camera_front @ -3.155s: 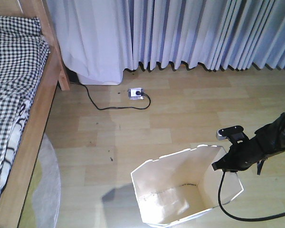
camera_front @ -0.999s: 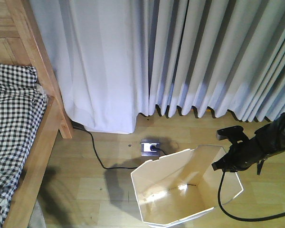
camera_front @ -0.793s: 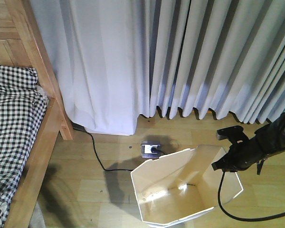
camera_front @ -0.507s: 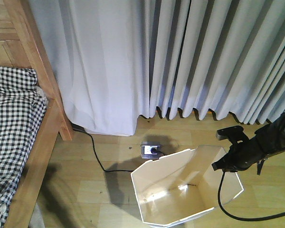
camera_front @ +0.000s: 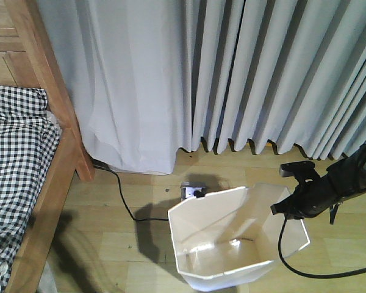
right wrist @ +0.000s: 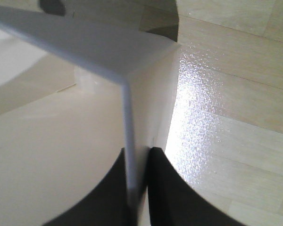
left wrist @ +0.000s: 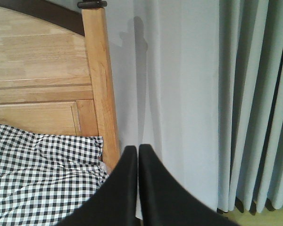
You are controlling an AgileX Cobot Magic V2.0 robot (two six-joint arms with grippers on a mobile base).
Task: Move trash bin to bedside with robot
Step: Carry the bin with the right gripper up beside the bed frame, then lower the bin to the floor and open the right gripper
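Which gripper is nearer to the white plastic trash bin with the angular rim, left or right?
Right. The right gripper clamps the trash bin at its wall; the left gripper, shut and empty, faces the wooden bed post, away from it.

trash bin [camera_front: 202, 227]: white, cream inside | bed [camera_front: 47, 204]: wooden-framed, well left

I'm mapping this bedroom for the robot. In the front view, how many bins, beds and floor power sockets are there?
trash bin: 1
bed: 1
floor power socket: 1
Total: 3
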